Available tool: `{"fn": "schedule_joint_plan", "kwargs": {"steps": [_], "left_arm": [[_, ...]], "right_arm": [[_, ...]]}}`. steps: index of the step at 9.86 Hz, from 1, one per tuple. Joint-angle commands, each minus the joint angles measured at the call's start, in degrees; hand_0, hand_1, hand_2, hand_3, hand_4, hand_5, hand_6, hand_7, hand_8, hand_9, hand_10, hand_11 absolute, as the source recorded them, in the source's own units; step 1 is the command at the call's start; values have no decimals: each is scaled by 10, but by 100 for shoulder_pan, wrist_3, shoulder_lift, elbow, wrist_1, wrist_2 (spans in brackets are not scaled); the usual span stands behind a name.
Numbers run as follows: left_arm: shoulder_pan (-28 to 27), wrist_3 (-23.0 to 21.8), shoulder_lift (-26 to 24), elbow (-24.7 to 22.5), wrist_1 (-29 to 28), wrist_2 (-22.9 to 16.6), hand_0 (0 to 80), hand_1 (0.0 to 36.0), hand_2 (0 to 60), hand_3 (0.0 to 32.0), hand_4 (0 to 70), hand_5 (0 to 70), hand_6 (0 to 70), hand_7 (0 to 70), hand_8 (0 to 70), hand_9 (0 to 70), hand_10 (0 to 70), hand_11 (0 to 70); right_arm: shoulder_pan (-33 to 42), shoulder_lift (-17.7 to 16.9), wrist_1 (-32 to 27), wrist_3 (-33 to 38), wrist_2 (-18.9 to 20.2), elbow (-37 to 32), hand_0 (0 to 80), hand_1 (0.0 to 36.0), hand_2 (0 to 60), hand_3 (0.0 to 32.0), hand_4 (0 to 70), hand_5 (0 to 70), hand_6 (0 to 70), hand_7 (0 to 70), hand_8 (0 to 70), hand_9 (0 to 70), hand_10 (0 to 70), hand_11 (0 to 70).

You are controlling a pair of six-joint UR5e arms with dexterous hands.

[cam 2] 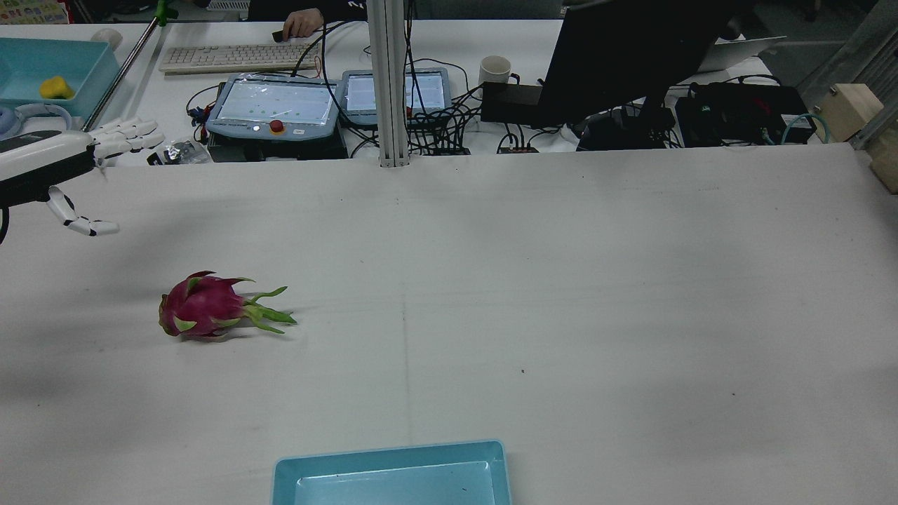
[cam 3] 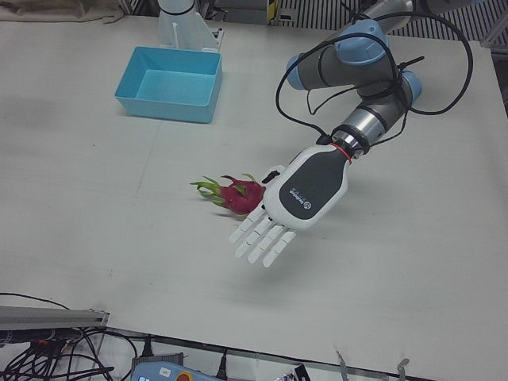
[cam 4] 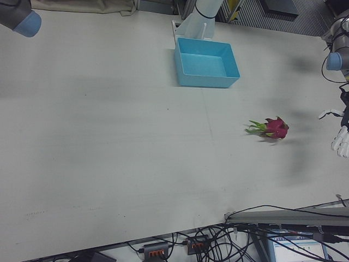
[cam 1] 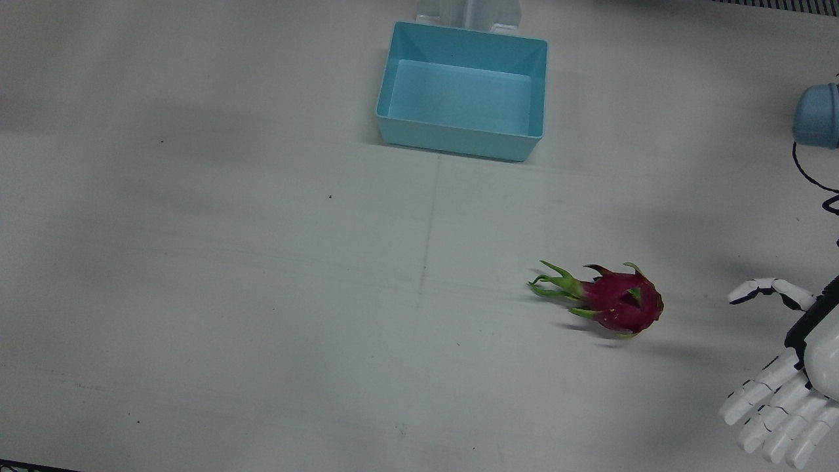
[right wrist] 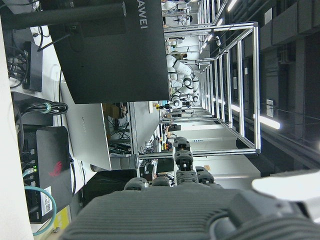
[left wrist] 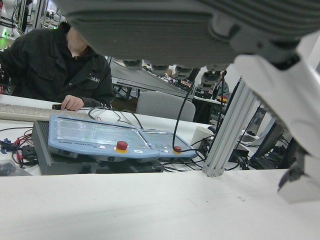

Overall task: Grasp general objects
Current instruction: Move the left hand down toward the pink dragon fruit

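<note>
A magenta dragon fruit (cam 1: 619,301) with green leaf tips lies on its side on the white table; it also shows in the rear view (cam 2: 203,306), the left-front view (cam 3: 240,195) and the right-front view (cam 4: 276,128). My left hand (cam 1: 786,387) is open, with its fingers spread. It hovers above the table beside the fruit, toward the operators' edge, and does not touch it; it also shows in the left-front view (cam 3: 295,197) and the rear view (cam 2: 70,158). My right hand (right wrist: 175,210) shows only in its own view, raised, fingers apart and empty.
An empty light-blue bin (cam 1: 459,141) stands at the robot's side of the table, near the middle; it also shows in the left-front view (cam 3: 163,107). Teach pendants, cables and a monitor lie beyond the operators' edge (cam 2: 273,105).
</note>
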State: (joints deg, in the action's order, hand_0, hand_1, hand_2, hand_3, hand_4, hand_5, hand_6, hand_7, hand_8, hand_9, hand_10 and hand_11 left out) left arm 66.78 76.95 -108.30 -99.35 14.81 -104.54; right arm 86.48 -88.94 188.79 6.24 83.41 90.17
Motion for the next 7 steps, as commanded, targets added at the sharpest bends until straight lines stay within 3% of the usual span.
{"fn": "schedule_joint_plan", "kwargs": {"steps": [1,3,5,7], "left_arm": [[-277,776,159,-216,329,-102,539,299,322,66,0,2,0,36,0,0,0,0],[-542,1408,160,-207,478,-67,524,268,269,108,0,0,0,46,0,0,0,0],[-658,1560,169,-172,505,-41,503,232,226,106,0,0,0,45,0,0,0,0],[-955,1717,274,-155,408,230,508,239,226,94,0,1,0,50,0,0,0,0]], "right_arm": [[0,0,0,0,0,0,0,0,0,0,0,0,0,0,0,0,0,0],[0,0,0,0,0,0,0,0,0,0,0,0,0,0,0,0,0,0],[0,0,0,9,0,-8,0,0,0,0,0,0,0,0,0,0,0,0],[0,0,0,9,0,-9,0,0,0,0,0,0,0,0,0,0,0,0]]}}
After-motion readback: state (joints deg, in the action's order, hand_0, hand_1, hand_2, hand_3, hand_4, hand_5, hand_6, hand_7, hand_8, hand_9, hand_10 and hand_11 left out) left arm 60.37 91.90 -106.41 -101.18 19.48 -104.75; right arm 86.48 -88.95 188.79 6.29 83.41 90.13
